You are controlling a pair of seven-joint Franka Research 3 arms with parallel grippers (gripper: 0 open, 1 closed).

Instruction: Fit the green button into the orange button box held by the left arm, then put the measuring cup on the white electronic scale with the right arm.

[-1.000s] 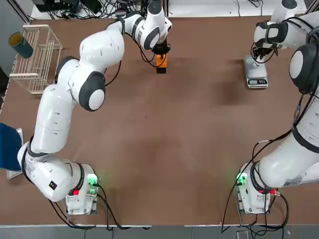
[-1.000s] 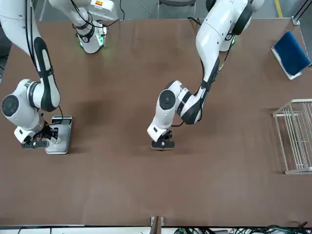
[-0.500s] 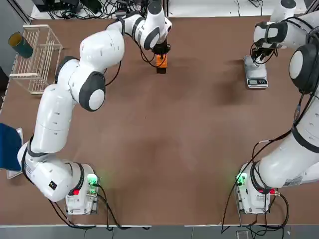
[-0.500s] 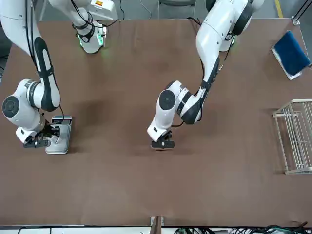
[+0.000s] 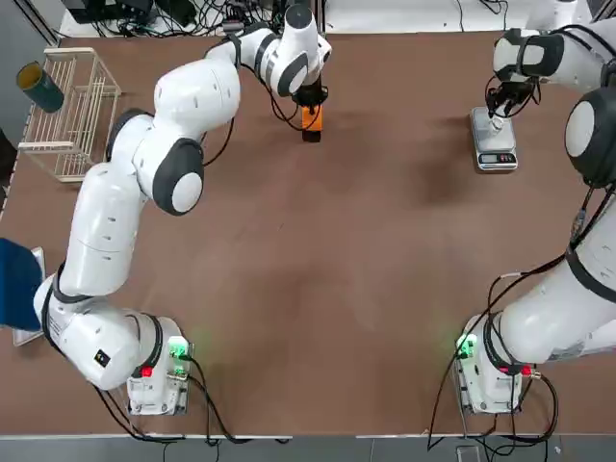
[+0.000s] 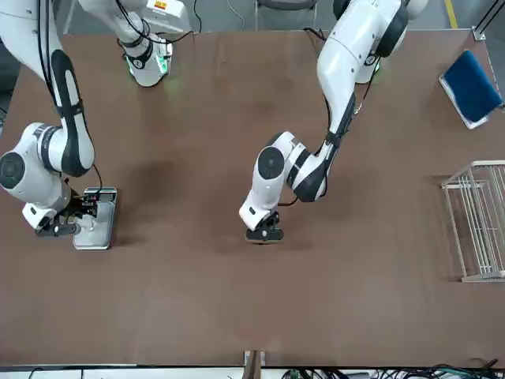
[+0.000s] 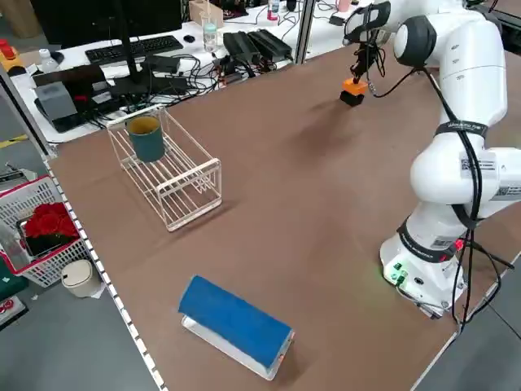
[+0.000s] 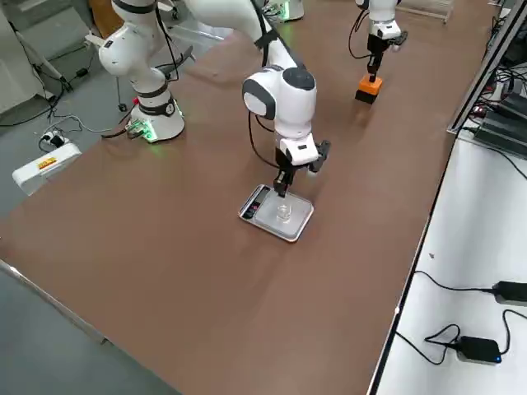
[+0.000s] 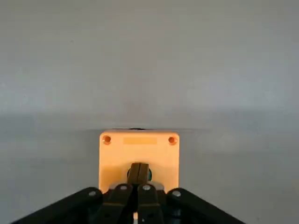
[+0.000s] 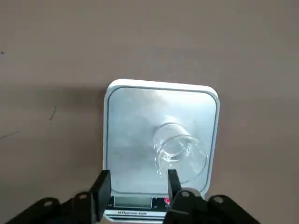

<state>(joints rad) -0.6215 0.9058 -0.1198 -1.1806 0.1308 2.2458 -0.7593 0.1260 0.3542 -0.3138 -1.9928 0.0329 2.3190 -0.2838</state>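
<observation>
On the brown table [image 5: 318, 289], the cup [image 10: 180, 151] stands on the scale [image 10: 140, 107]. The right pincer [image 10: 139, 179] hangs open above it. The left pincer [image 9: 139, 165], closed, is at the orange box [image 9: 138, 154].

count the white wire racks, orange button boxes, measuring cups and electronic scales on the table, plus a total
wire racks: 1
orange button boxes: 1
measuring cups: 1
electronic scales: 1
total: 4
</observation>
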